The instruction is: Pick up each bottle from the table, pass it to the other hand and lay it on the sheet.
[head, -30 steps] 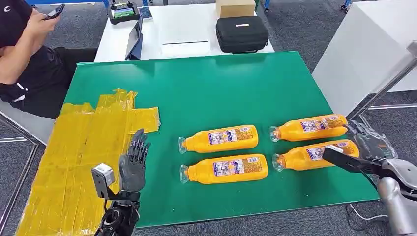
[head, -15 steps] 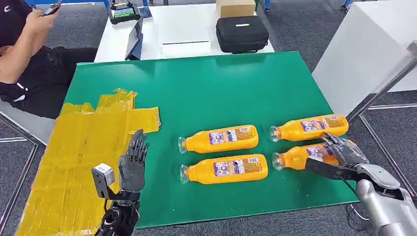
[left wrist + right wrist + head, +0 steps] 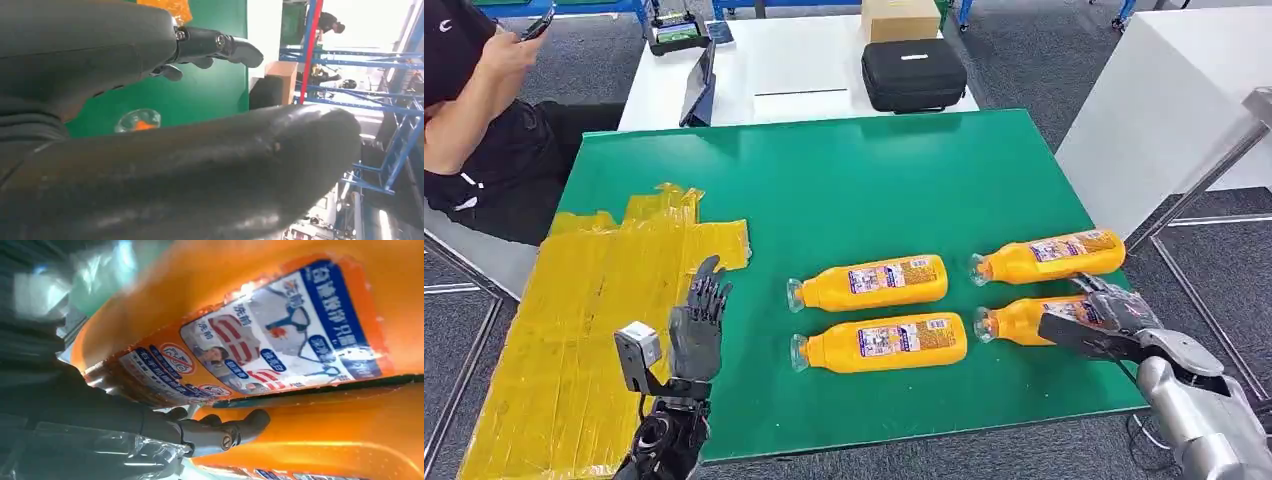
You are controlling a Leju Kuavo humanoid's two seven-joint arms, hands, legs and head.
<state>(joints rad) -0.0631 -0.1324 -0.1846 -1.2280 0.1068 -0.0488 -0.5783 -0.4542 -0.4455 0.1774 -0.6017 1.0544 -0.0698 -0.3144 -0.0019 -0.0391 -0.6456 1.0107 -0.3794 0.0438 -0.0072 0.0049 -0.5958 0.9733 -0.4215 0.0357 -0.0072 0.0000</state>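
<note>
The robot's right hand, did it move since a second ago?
Yes. The right hand slid left along the near right bottle, from its base toward its cap, covering more label.

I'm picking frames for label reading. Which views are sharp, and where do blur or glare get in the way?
Head view: evenly lit and sharp, bottle labels too small to read. Right wrist view: the bottle's label is close, print fairly clear, with a glare spot and blurred edges near the right hand. Left wrist view: the left hand looms dark and soft; the background window is blown out.
</note>
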